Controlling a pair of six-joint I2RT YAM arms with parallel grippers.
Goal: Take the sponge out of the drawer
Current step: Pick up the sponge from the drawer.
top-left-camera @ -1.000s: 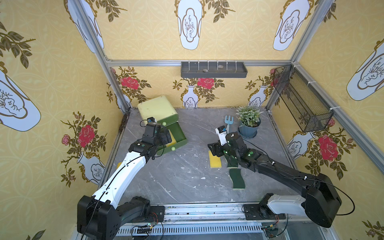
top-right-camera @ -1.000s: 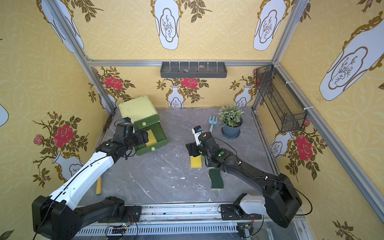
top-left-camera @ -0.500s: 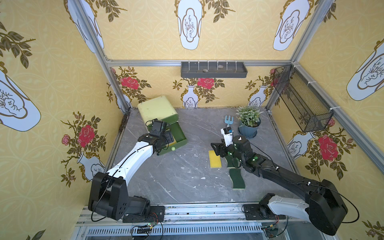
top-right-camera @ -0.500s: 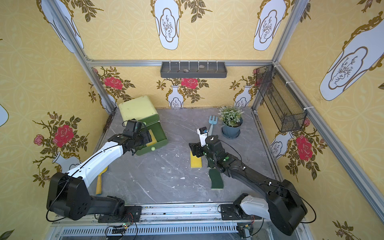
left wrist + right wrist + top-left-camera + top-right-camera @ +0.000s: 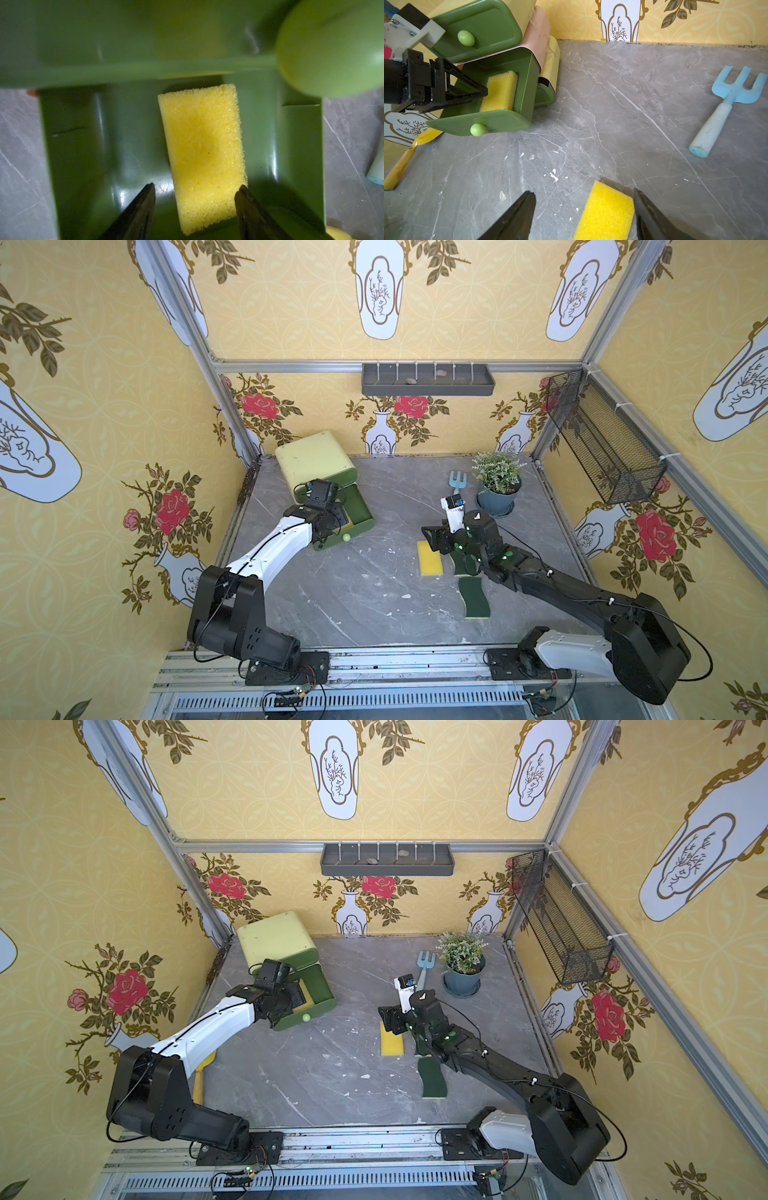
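**YELLOW FOAM SPONGE: IN THE OPEN LOWER DRAWER, NOT YET GRIPPED**

Location. The sponge (image 5: 202,158) lies flat on the floor of the drawer (image 5: 83,155). Its long axis runs front to back, and it sits nearer the side wall that faces the middle of the table (image 5: 612,104). The drawer stands pulled out of its cabinet (image 5: 311,456), with its knob (image 5: 478,129) on the front panel.

Character (judged). Open-cell foam: very light, soft and springy, rough enough not to slip, with nothing to break. It will squash under the jaws before it comes up. A shallow pinch on the top edge would likely let it roll free.

Where to take hold. Across the narrow width, on the two long side faces, with the fingertips low and close to the drawer floor. Then lift straight up, clear of the walls and front panel.

Left gripper (image 5: 197,185). Down inside the drawer, jaws spread astride one end of the sponge. One fingertip is at the sponge's edge; the other is apart from it, with bare floor between. Nothing is pinched.

Right gripper (image 5: 583,192). Well apart from the drawer, well above the table, jaws spread and holding nothing. A second yellow sponge (image 5: 606,212) lies on the table between them. A dark green scouring pad (image 5: 473,597) lies farther from the drawer again.
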